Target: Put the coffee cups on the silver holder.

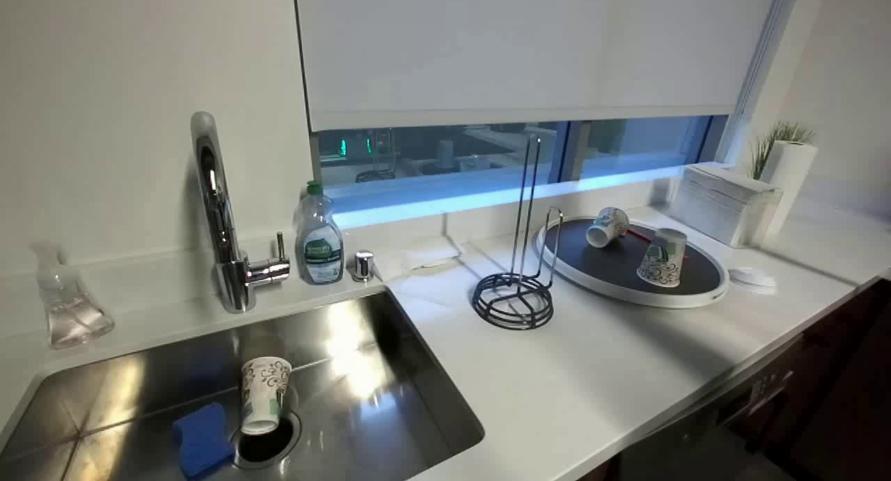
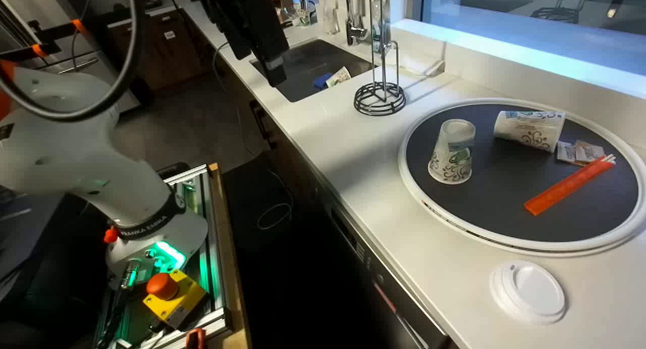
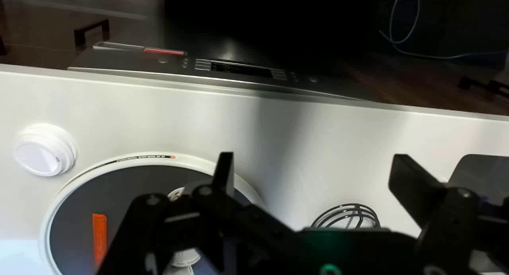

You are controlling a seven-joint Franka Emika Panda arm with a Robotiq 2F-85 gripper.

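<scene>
- The silver holder (image 1: 516, 296) stands upright on a white kitchen countertop (image 1: 578, 369), its thin wire loop rising from a round coiled base.
- Just beside the holder, a round dark tray (image 2: 454, 215) bears an upside-down coffee cup (image 2: 452, 154) and a second coffee cup (image 2: 530, 132) lying on its side.
- On the holder's opposite side, a third coffee cup (image 1: 264, 397) lies on its side in the steel sink (image 1: 404, 418), next to a blue sponge (image 1: 202, 436).
- The gripper (image 3: 313, 163) is spread wide, its fingers well apart; in the wrist view, part of the holder's base shows past the gap between them.
- On the tray side of the holder, well apart from it, lie a white lid (image 2: 532, 293) and a red-orange sleeve (image 2: 570, 185).
- On the sink side of the holder, a chrome tap (image 1: 217, 206) and a dish-soap bottle (image 1: 321, 251) stand upright.
</scene>
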